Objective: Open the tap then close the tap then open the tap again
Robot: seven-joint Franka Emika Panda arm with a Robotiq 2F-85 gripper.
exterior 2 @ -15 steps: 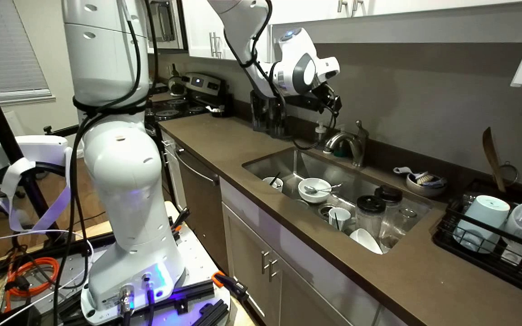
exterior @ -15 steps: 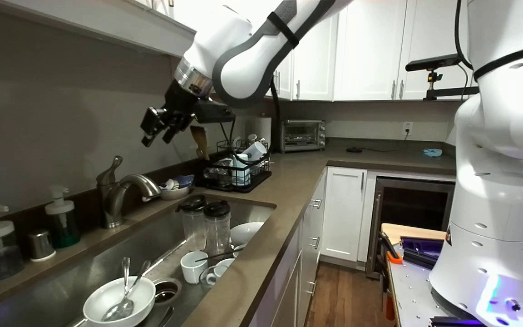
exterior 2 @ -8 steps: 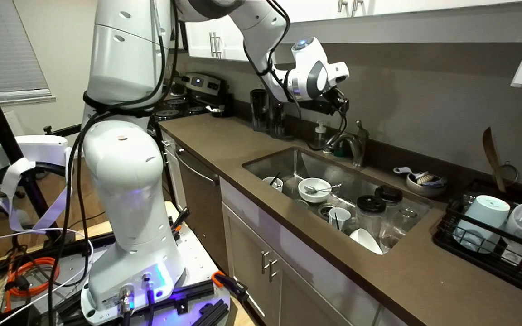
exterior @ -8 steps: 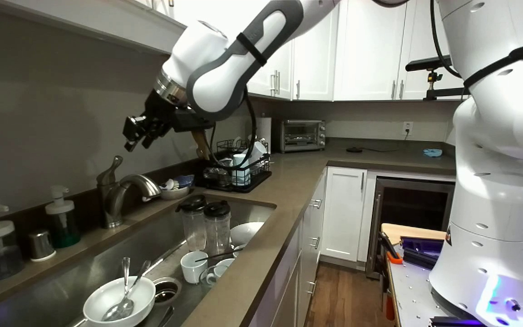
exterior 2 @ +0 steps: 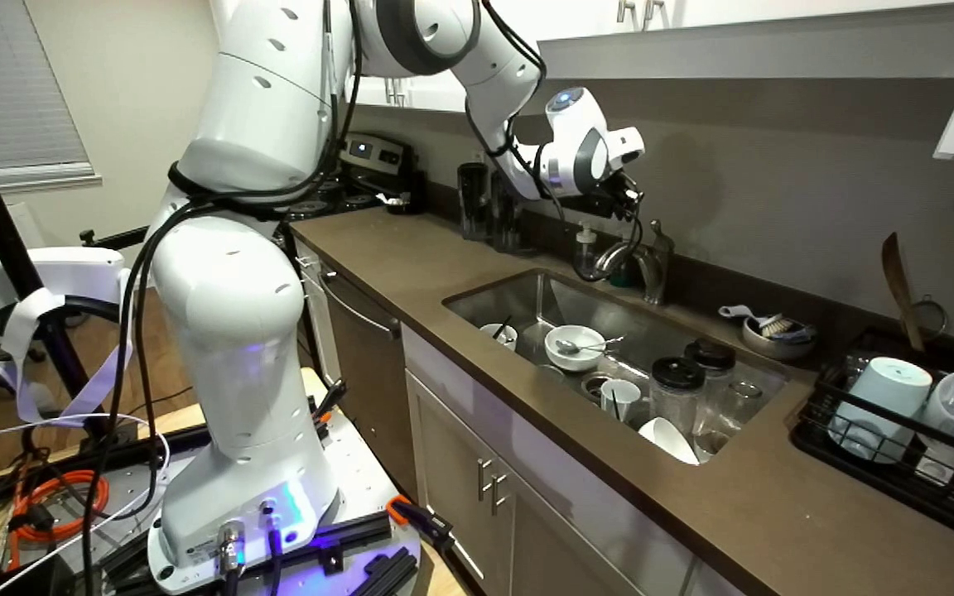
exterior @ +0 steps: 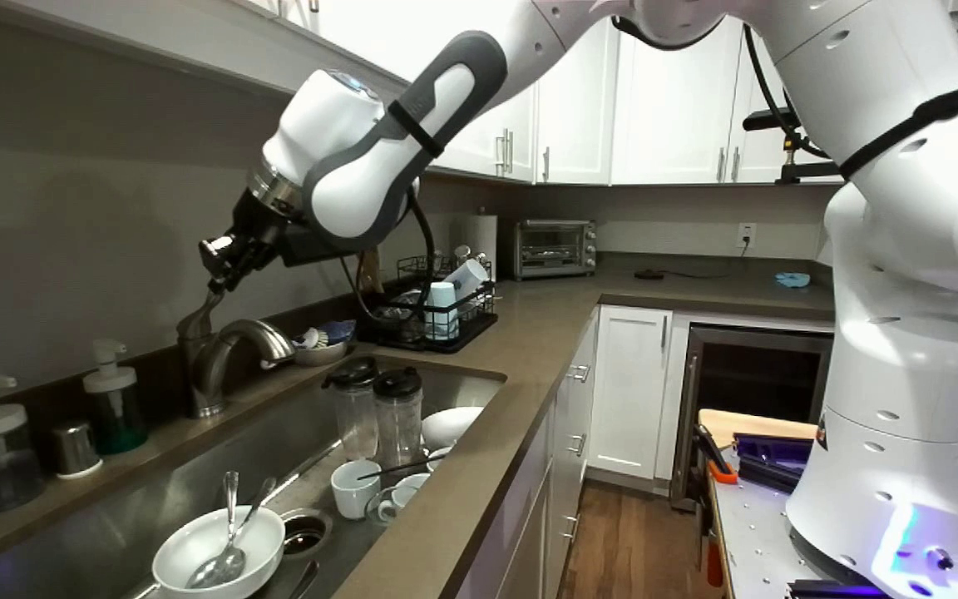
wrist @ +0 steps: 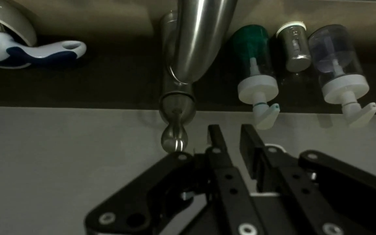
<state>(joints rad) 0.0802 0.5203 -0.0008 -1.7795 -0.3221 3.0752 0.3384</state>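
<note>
- Plainly, the tap (exterior: 209, 374) stands on the counter (exterior 2: 825, 521) behind the sink (exterior 2: 589, 300), its lever (wrist: 175, 132) rising from the top.
- Just beside that lever, the gripper (wrist: 231, 130) grasps nothing: its fingers (wrist: 217, 138) stand slightly apart, and in the wrist view the lever lies outside their gap. Whether they touch it is hard to judge.
- Likeliest trouble, to my mind: so slim a gap may not admit the lever, and lowering here could drop a finger onto its tip and jam it.
- Nudging it from outside would need no grasp, but shallow contact may slip off the rounded end, and a hard shove could strain the tap.
- The cable (exterior: 430, 249), hanging in a loop, might catch on the spout (exterior: 261, 334) during a sideways move.
- Behind, the wall (wrist: 60, 163) is near, so overreach would knock the fingers against it.
- Sideways, the green soap bottle (wrist: 258, 85), on the fingers' side in the wrist view, limits a sweep; toward the brush (wrist: 34, 54) there looks to be more room.
- Above, the upper cabinets (exterior 2: 576, 18) cap a lift; the freest way out is back over the sink, toward the counter's front edge.
</note>
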